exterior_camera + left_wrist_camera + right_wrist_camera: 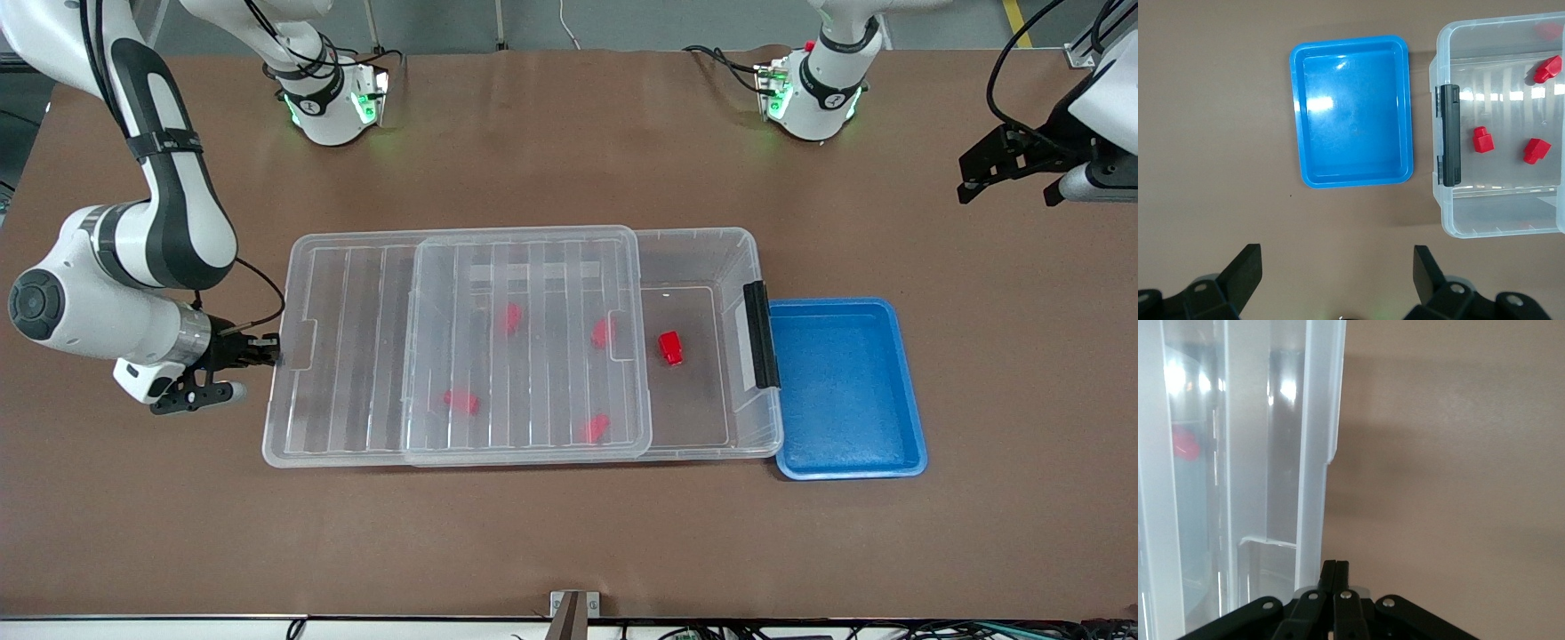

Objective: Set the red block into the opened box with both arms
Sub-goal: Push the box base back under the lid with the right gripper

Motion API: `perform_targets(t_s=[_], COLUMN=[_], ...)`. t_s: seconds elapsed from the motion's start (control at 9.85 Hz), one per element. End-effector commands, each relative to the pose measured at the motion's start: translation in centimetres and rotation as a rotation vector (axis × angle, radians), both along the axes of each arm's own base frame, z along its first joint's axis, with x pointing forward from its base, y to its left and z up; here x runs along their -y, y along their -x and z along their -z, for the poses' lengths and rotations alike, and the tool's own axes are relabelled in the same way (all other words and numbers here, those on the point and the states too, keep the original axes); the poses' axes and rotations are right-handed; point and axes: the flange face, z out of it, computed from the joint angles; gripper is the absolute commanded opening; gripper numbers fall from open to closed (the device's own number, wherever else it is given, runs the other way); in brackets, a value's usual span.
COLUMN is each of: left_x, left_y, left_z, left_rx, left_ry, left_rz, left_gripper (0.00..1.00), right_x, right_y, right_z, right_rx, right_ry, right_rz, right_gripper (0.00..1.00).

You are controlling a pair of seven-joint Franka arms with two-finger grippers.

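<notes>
The clear box [752, 267] lies in the middle of the table with its black latch [761, 333] toward the left arm's end. Its ribbed lid [347, 356] is slid toward the right arm's end, baring the latch end. One red block [669, 348] [1482, 140] lies uncovered in the box [1441, 200]. Several more show through the lid, such as one red block [511, 317]. My right gripper [271, 351] [1336, 564] is shut, its tips against the lid's end edge [1313, 487]. My left gripper [1009, 188] [1336, 267] hangs open and empty over bare table.
An empty blue tray [845, 387] [1351, 110] sits against the box's latch end, toward the left arm's end of the table. The arms' bases [333, 98] [813, 93] stand along the table's edge farthest from the front camera. Brown tabletop surrounds the box.
</notes>
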Motion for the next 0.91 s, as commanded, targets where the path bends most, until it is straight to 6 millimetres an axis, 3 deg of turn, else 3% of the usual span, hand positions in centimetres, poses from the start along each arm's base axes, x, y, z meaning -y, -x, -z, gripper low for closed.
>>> perform_targets(t_s=[0.0,0.51,0.81], left_x=[-0.3,-0.7,-0.7], left_y=[0.3,0.1,0.0], left_z=[1.2,1.4,1.7], left_rx=[-0.039,-0.041,-0.045], left_ry=[0.014,0.014,0.014], left_rz=[0.009,0.001,0.003], left_gripper=[1.0,1.0,1.0], right_x=[-4.5,-13.0,-15.6], right_y=[-0.6,-1.0,-0.8], right_z=[0.4,1.3,1.4], right_rx=[-0.015,-0.053,-0.046], right_ry=[-0.014,-0.046,-0.046], right_rz=[0.049,0.123,0.118], right_gripper=[0.0,0.0,0.0])
